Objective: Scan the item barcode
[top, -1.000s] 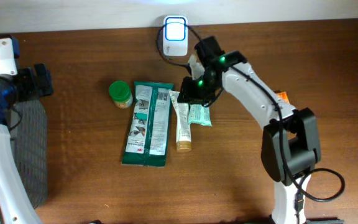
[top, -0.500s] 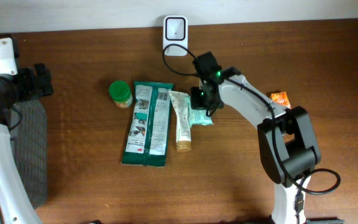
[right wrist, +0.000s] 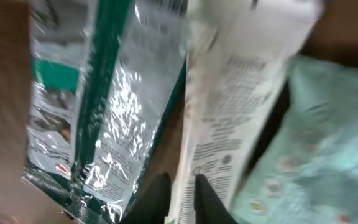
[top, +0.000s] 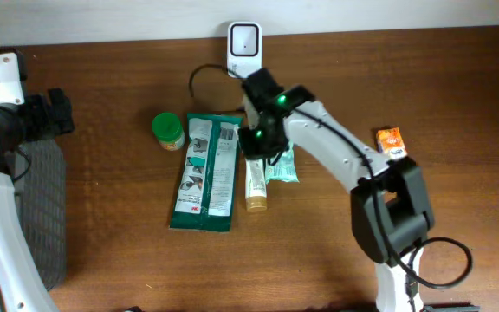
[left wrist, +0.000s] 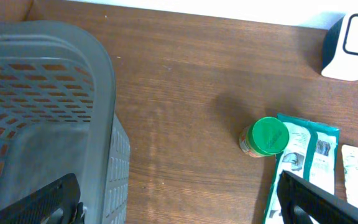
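A: Over the desk [top: 102, 260], what is the right gripper [right wrist: 180, 199] doing?
B: Its wrist camera is showing it closing just above the tube [right wrist: 229, 124], blurred; overhead, the arm is hiding that, the tube lying between pouch [top: 204, 173] and packet [top: 282, 166].
A: And the left gripper [left wrist: 179, 186]?
B: Hanging spread over the basket [left wrist: 42, 93] rim.

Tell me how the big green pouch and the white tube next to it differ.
The pouch is wide, while the tube is narrow. The pouch is dark green with shiny silver panels, and the tube is white with a tan cap. The pouch is also longer than the tube. Both lie flat on the table, lengthwise and side by side.
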Robot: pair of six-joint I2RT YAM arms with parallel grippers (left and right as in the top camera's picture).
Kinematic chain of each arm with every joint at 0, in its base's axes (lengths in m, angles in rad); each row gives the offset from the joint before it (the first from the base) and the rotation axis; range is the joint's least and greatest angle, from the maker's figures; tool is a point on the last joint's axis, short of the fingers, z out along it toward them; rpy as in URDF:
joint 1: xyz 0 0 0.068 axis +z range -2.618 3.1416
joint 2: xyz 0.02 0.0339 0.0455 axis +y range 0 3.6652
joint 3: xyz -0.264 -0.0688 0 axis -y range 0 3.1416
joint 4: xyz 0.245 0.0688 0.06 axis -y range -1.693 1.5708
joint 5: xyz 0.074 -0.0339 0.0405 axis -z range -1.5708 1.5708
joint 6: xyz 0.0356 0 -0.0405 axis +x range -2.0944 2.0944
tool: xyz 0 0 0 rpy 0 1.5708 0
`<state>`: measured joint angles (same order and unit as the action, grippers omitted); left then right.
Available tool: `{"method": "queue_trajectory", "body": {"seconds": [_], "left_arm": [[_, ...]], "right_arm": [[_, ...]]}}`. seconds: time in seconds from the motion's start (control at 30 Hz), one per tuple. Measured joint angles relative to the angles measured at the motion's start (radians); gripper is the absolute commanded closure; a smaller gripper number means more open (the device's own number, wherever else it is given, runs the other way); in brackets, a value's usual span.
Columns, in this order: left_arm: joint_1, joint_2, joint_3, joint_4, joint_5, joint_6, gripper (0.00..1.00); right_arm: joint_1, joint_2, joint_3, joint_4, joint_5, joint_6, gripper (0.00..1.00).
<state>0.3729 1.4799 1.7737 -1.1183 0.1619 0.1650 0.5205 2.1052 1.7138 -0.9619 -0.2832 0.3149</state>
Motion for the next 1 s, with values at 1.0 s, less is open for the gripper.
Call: {"method": "queue_trajectory", "body": {"seconds": [1.0], "left_arm": [[0.0, 0.0, 0.0, 0.0, 0.0, 0.0, 0.01]], "right_arm": [[-0.151, -0.023, -0.17, -0.088, 0.051, 0.012, 0.84]]}}
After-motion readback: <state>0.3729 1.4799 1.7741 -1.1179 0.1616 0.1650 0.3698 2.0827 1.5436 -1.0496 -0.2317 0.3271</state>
